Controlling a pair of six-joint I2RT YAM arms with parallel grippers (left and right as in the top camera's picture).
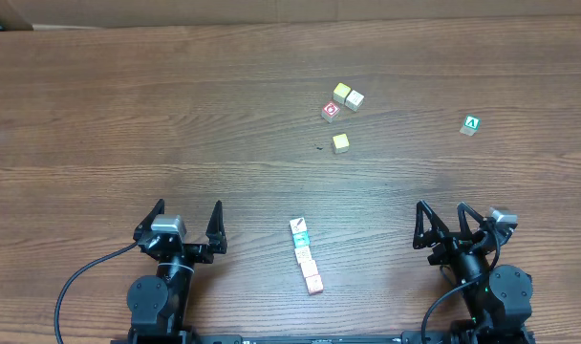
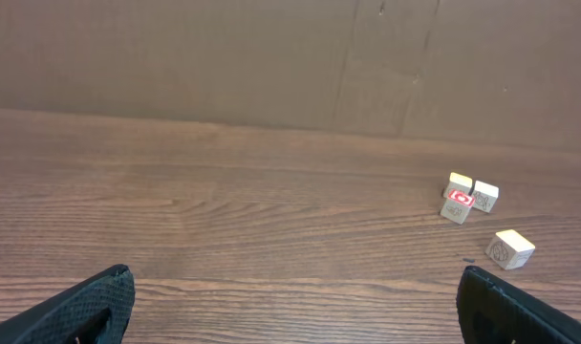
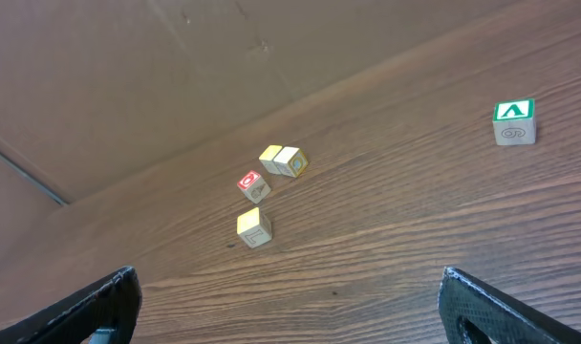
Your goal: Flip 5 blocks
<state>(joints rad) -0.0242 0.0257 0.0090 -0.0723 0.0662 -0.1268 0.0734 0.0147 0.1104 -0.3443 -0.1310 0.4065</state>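
Sitting in a tight row, the five tiny wooden cubes with pale, pink-red and teal faces (image 1: pixel 305 254) lie on the brown wooden tabletop (image 1: pixel 128 115) between the arms. The row's long axis runs away from the robot, slightly diagonal. Left gripper (image 1: pixel 187 208) and right gripper (image 1: pixel 441 208) are spread wide and empty; left looks marginally nearer.

We find open wood of the table (image 1: pixel 99 124) ahead of the left gripper (image 1: pixel 188 206). The row of blocks (image 1: pixel 306 256) lies between it and the right gripper (image 1: pixel 441 207), with room on either side. Farther out, three clustered cubes (image 1: pixel 341 101) and a lone yellow cube (image 1: pixel 340 142) sit close together, and the gaps between them are perhaps too tight for a finger. The green cube (image 1: pixel 471 125) stands well apart.
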